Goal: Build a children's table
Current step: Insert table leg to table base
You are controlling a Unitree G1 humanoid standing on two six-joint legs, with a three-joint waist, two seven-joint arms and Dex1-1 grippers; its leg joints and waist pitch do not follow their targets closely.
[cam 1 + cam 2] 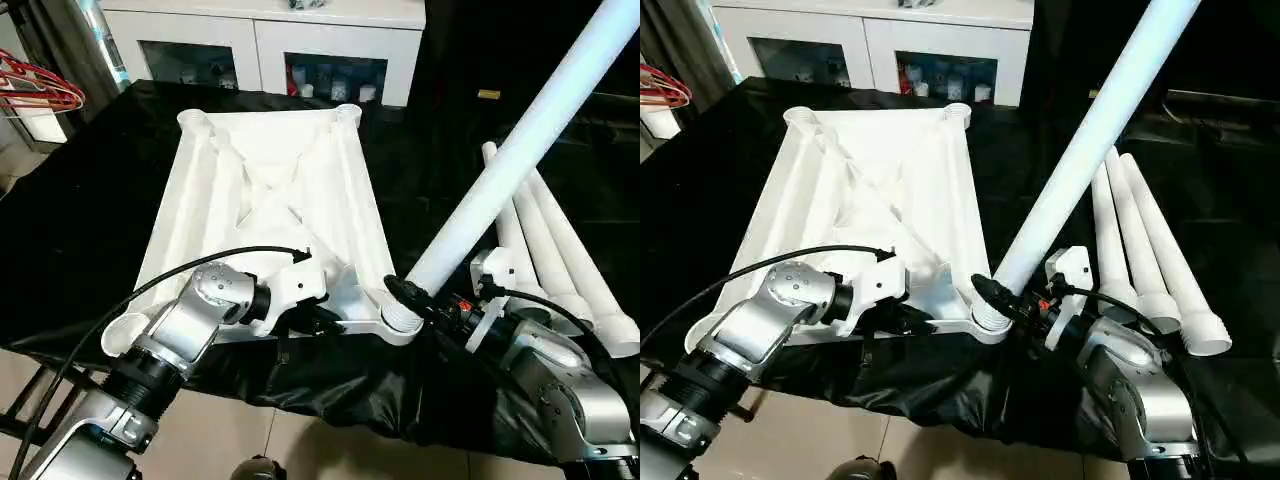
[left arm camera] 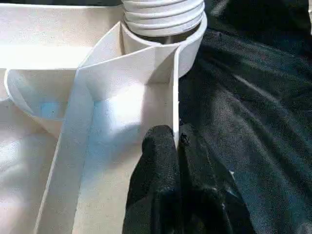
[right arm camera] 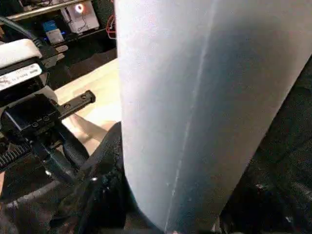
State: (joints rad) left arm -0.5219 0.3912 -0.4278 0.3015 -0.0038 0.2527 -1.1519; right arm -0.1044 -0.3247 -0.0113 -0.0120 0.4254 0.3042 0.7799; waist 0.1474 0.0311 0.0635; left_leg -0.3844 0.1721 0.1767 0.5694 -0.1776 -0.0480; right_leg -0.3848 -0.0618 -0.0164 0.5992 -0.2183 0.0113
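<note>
Gripping a long white leg (image 1: 520, 140) near its lower end, the right tool (image 1: 412, 296) has its black fingers (image 3: 105, 161) half spread around the tube, which slants steeply up and away from it. The leg's ribbed end (image 2: 163, 14) sits at the mouth of the near corner socket (image 1: 400, 322) of the children's table top (image 1: 270, 190), just in front of that tool. The white plastic top lies upside down, ribbed underside up, on a work tabletop draped in black cloth (image 1: 90, 200).

The left tool (image 2: 175, 161) is pinched narrow on the thin side wall (image 2: 174, 92) of the white top, one finger on each face, just short of the same corner socket. The two tools are near each other, with the socket between them.

Three more white legs (image 1: 560, 250) lie side by side on the black cloth just beyond the right tool, flared ends toward the robot. A white glass-door cabinet (image 1: 270, 40) stands well beyond both tools.
</note>
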